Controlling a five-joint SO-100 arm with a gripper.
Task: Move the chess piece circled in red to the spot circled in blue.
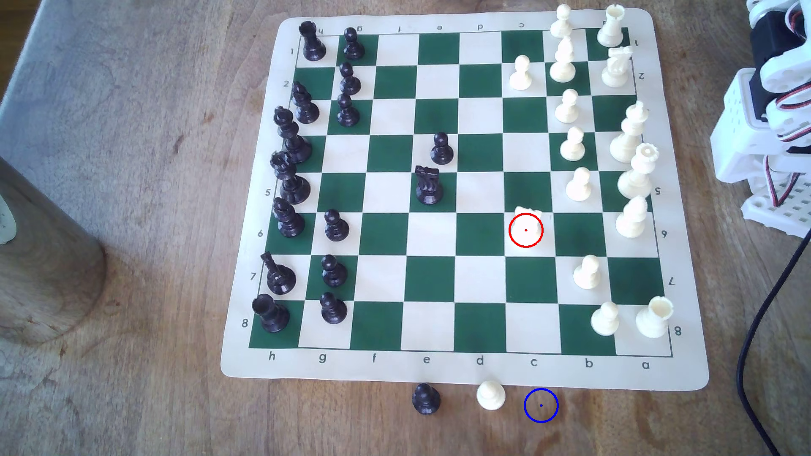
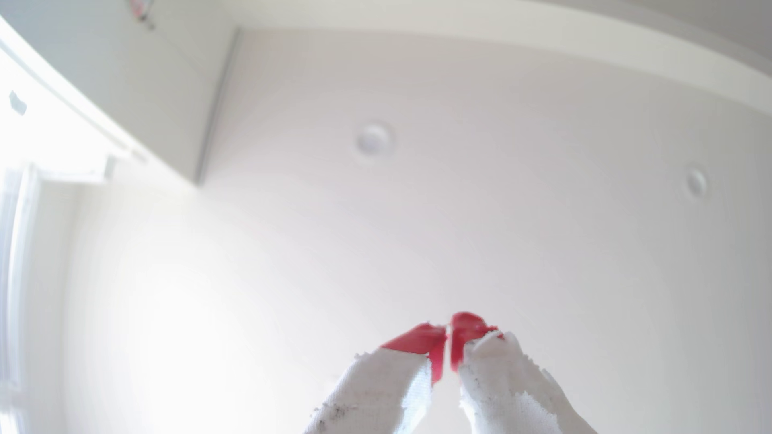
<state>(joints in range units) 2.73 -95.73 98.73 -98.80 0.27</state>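
The chess piece circled in red [image 1: 527, 218] is a cream-white knight standing on a white square of the green-and-white board [image 1: 465, 372], right of centre in the exterior view. The spot circled in blue [image 1: 541, 405] is bare brown wood just off the board's near edge, right of a white pawn [image 1: 490, 395]. My gripper [image 2: 448, 331] points up at a white ceiling in the wrist view; its red-tipped, white-wrapped fingers [image 2: 417, 338] meet with nothing between them. The white arm [image 1: 772, 101] is folded at the exterior view's right edge, off the board.
A black pawn [image 1: 426, 399] stands on the wood left of the white pawn. Black pieces line the board's left side, white pieces its right; a black knight [image 1: 428, 185] and black pawn [image 1: 441, 149] stand mid-board. A black cable [image 1: 755, 350] runs down the right. A grey cylinder [image 1: 39, 258] stands far left.
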